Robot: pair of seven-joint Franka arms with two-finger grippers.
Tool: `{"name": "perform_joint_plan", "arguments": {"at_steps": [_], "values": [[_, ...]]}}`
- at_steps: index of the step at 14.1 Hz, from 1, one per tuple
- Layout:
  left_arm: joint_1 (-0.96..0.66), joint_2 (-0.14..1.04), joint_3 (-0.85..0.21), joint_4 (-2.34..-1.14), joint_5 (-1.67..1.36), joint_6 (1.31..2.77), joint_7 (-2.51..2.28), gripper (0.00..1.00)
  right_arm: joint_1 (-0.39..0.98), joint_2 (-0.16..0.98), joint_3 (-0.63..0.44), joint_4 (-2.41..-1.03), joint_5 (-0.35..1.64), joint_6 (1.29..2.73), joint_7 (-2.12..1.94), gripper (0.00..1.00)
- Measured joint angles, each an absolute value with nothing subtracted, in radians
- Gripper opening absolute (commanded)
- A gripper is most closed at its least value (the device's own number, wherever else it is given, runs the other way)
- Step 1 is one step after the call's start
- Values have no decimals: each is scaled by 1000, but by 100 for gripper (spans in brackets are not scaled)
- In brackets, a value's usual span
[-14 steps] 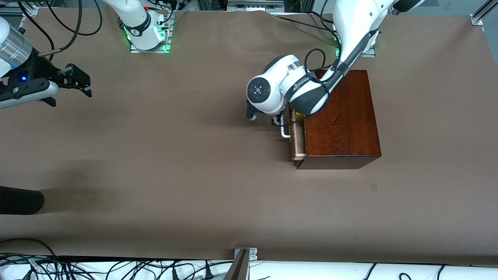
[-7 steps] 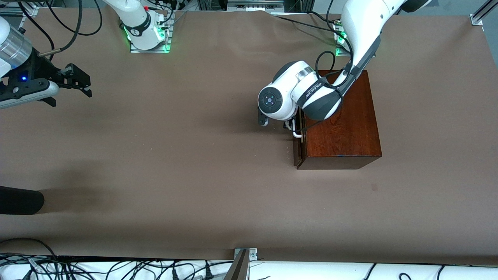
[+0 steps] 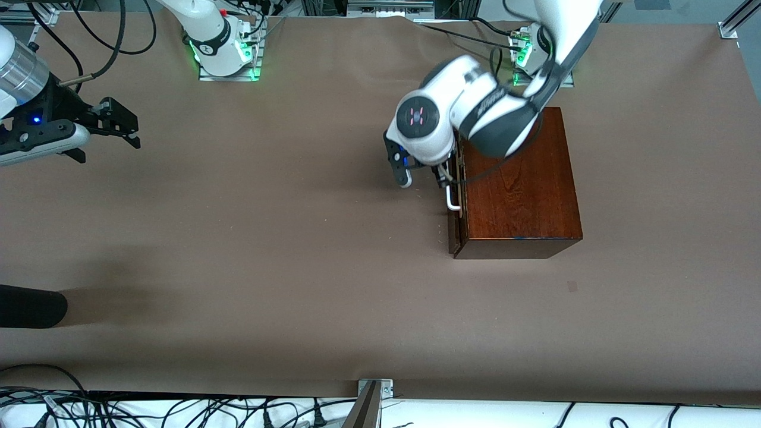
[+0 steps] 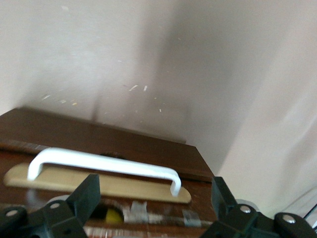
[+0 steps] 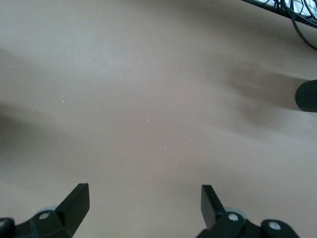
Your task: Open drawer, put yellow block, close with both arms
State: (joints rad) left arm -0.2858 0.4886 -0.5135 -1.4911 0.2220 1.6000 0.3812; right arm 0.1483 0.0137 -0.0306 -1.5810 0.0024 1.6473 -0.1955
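The dark reddish-brown box (image 3: 523,184) stands toward the left arm's end of the table. Its drawer (image 3: 456,205) is pushed in, its white handle (image 3: 453,199) facing the right arm's end. My left gripper (image 3: 421,171) is open, just above and in front of the handle, holding nothing. In the left wrist view the handle (image 4: 104,166) lies between and past the open fingers of the left gripper (image 4: 154,188). A small yellow patch (image 4: 113,216) of the yellow block shows at the drawer's top edge. My right gripper (image 3: 119,125) waits open over bare table, as its wrist view (image 5: 143,194) shows.
A dark rounded object (image 3: 30,306) lies at the table's edge toward the right arm's end, also seen in the right wrist view (image 5: 307,96). Cables and a metal bracket (image 3: 373,392) line the edge nearest the front camera.
The drawer was partly open with the yellow block showing and has slid into the box. The left gripper moved with it toward the box, then lifted a little. The right arm has not moved.
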Motion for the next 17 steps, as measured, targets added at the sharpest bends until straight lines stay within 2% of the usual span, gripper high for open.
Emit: {"name": "perform_joint_plan", "arguments": {"at_steps": [5, 9, 13, 17], "values": [[-187, 338, -506, -1442, 222, 1556, 153, 100, 148, 14, -31, -1581, 3, 1647, -195, 100], [-2, 307, -490, -1314, 212, 1446, 151, 100, 148, 14, -31, -1581, 3, 1647, -195, 100], [12, 274, -292, -1302, 91, 1480, 128, 100, 148, 14, -31, -1581, 3, 1647, -195, 100], [12, 143, -120, -1450, 19, 1543, 40, 100, 148, 14, -31, -1581, 3, 1647, -195, 100]]}}
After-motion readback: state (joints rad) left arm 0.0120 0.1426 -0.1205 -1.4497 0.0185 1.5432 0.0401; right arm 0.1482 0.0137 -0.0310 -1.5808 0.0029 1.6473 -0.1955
